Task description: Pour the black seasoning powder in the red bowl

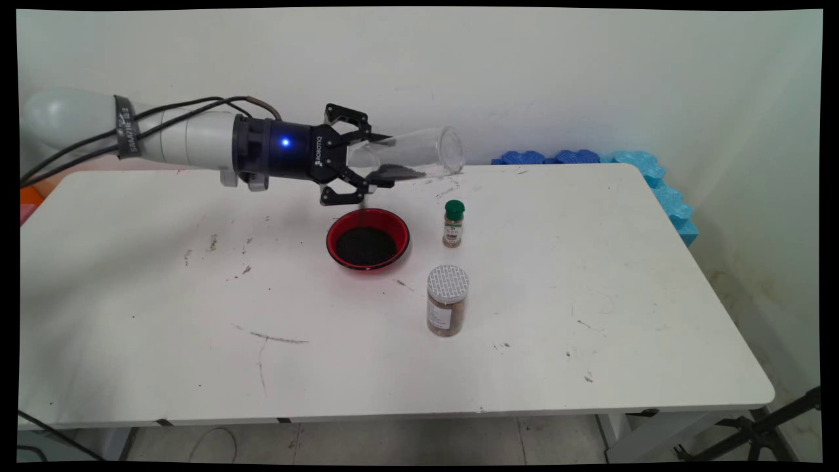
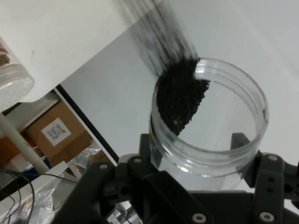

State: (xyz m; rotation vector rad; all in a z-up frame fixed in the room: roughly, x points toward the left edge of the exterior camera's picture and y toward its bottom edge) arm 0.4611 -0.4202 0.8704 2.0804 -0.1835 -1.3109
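Fingers [image 1: 379, 139] clamped on the open end of a clear plastic jar [image 1: 413, 157], one on each side of its round wall, gripper [image 1: 367, 162] stretched out level from the white arm. Jar held on its side in the air, open mouth turned toward the left in the main view, well above the table [image 1: 557, 341]. Inside it, a small heap of dark grains [image 1: 400, 172] lying along the lower wall. In the hand view, the same dark grains [image 2: 180, 95] piled against one side of the jar [image 2: 210, 135], the black fingers [image 2: 240, 140] pressed on its wall.

Just below the gripper, on the table, a red bowl [image 1: 368, 238] with a dark layer of the same-looking grains over its bottom. Beside the bowl to the right, a small spice bottle [image 1: 453, 223] with a green cap, upright. Nearer the camera, a bigger spice jar [image 1: 447, 300] with a white perforated lid, upright, brownish contents inside. Bowl, bottle and spice jar all apart from one another.

Along the far right edge of the table, against the wall, blue foam pieces [image 1: 655, 180].
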